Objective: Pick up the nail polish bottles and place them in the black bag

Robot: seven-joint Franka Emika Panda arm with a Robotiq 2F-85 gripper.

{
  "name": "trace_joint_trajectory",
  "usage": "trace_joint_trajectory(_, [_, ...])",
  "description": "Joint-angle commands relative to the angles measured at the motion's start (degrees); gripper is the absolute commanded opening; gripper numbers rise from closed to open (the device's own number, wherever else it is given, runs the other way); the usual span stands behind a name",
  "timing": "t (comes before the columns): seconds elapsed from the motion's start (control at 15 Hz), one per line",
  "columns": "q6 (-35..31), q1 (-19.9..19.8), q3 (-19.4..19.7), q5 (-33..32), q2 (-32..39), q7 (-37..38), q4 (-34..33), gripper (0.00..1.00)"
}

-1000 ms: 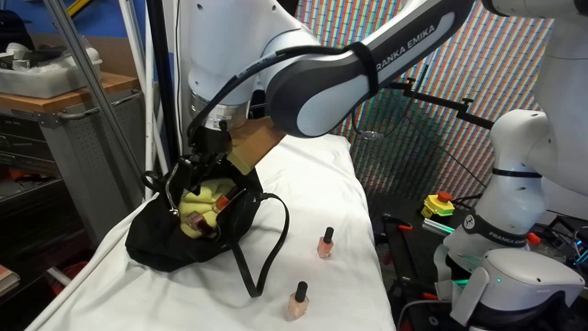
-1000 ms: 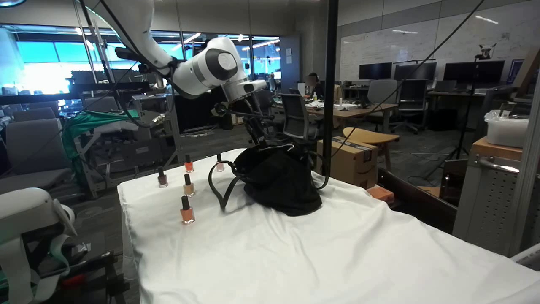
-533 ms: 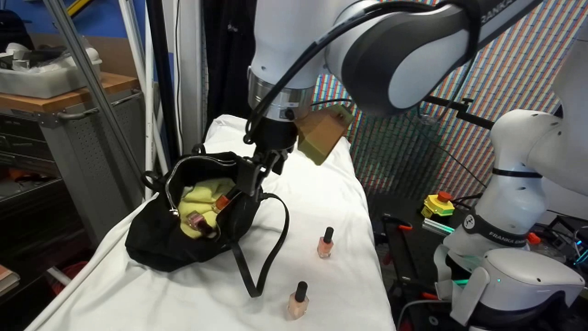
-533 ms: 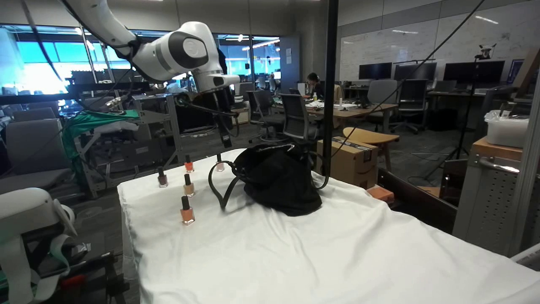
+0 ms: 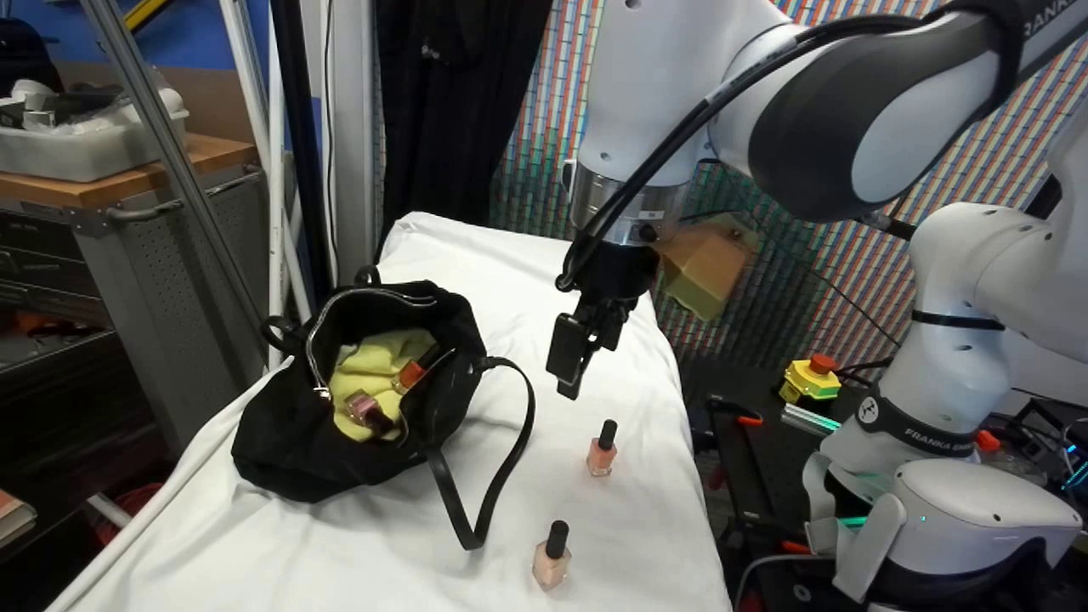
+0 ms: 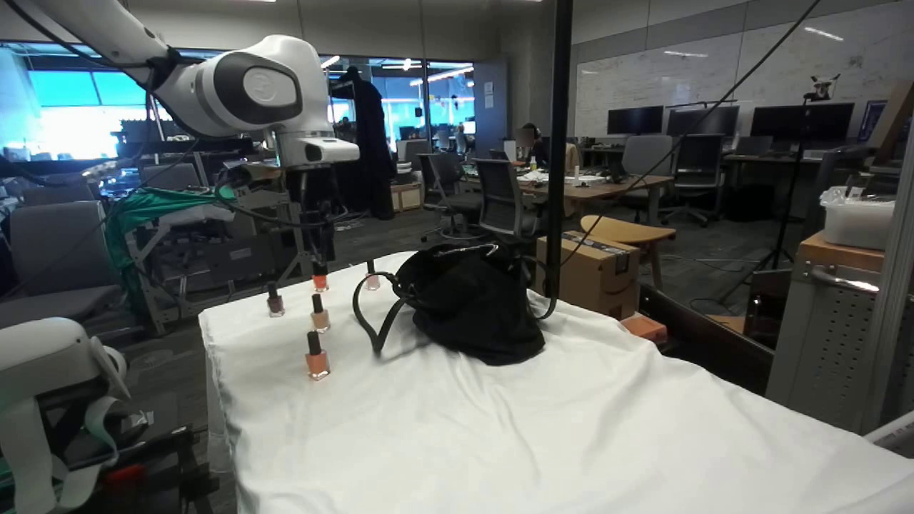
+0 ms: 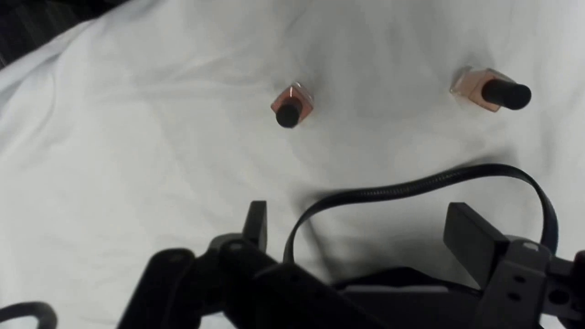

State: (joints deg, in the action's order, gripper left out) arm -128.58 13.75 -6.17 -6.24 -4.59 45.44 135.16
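Jaws spread wide with nothing held, the gripper [image 7: 358, 214] is poised above the white cloth [image 7: 160, 173]. Ahead of it in the wrist view, beyond the strap [image 7: 393, 192] of the black bag [image 5: 285, 446], a pink nail polish bottle [image 7: 292, 106] is seen upright, likely the next to be picked.

Noted in both exterior views: wrinkled white cloth [image 6: 500, 421], pale plastic tub [image 5: 68, 157] atop a wood-topped grey cart [image 5: 166, 263]. Spotted farther back in an exterior view: cardboard box [image 6: 589, 275], yellow wooden seat [image 6: 628, 228] behind it, dark monitors [image 6: 634, 120] before a whiteboard [image 6: 707, 75].
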Motion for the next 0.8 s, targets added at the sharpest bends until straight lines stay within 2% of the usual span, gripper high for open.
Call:
trace_joint_trajectory(0.0, [-3.52, -2.65, -1.61, 3.1, -4.13, 3.4, 6.67, 1.0])
trace_joint_trajectory(0.27, [-8.27, -4.26, -1.77, 5.33, -3.11, 8.61, 10.57, 1.0])
trace_joint_trajectory(0.73, [-13.22, -5.25, -1.63, 15.0, -0.84, 15.03, 13.88, 1.0])
